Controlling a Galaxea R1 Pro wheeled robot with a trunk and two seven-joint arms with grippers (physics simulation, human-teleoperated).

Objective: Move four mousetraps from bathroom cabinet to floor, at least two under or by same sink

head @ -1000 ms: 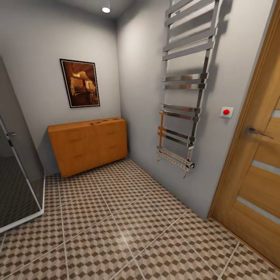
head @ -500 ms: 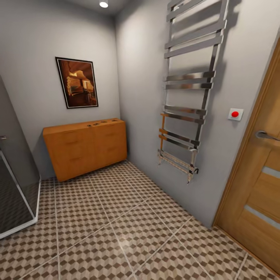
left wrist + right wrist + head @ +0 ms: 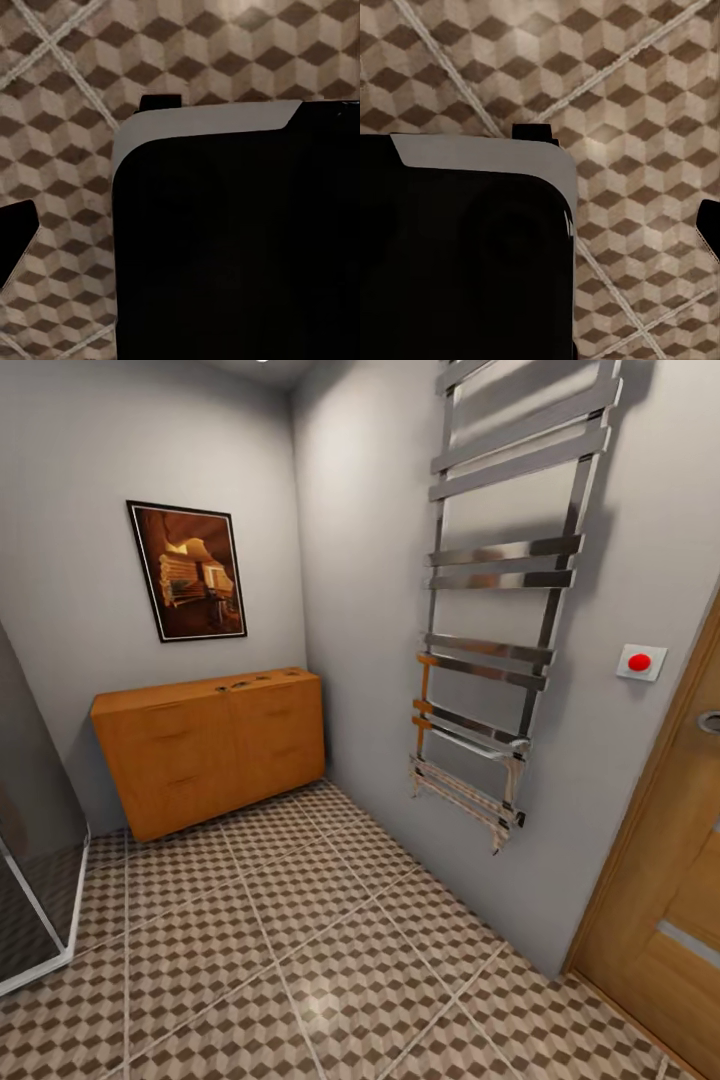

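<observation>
Approach step — cabinet (image 3: 210, 750) in far corner; mousetraps (image 3: 252, 681) on its top; bathroom floor (image 3: 300, 920) between; grippers' state: cannot tell; next — drive closer.

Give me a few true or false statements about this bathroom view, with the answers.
1. The cabinet stands against the far wall, below a framed picture. True.
2. Small dark items, likely the mousetraps, lie on the cabinet's top. True.
3. The chrome towel rail hangs on the left wall. False: it is on the right wall, beside the wooden door.
4. The button near the door is green. False: it is red.
5. The bathroom floor is plain white. False: it carries a brown and beige cube pattern.
</observation>
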